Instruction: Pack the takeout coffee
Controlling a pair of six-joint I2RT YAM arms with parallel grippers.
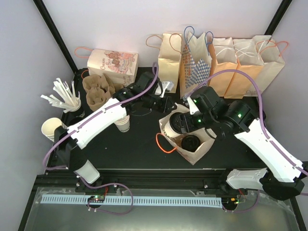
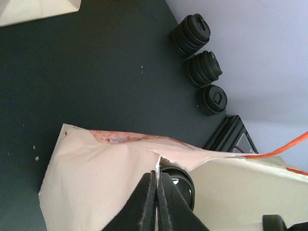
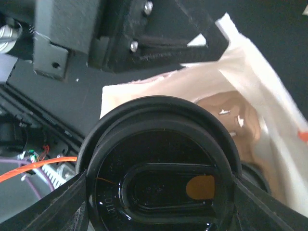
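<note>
While the right gripper [image 3: 159, 209] clasps a takeout coffee [image 3: 159, 163] at the mouth of the open paper bag [image 2: 96, 183], the left gripper [image 2: 156, 192] pinches that bag's rim.
The coffee sits just above the bag's opening near the middle of the table, with the right jaws standing wide and one finger [image 3: 57, 204] pressed to each side of its black lid. In the right wrist view the lid fills the frame, so the white cup below it is hidden. The left jaws are squeezed together on the torn cream edge of the bag, holding it up. Deeper in the bag a second black lid [image 1: 191, 142] shows, its cup out of sight. The bag's orange handle [image 1: 161, 144] trails onto the table, and three stacks of loose lids [image 2: 204, 67] stand well apart from it.
</note>
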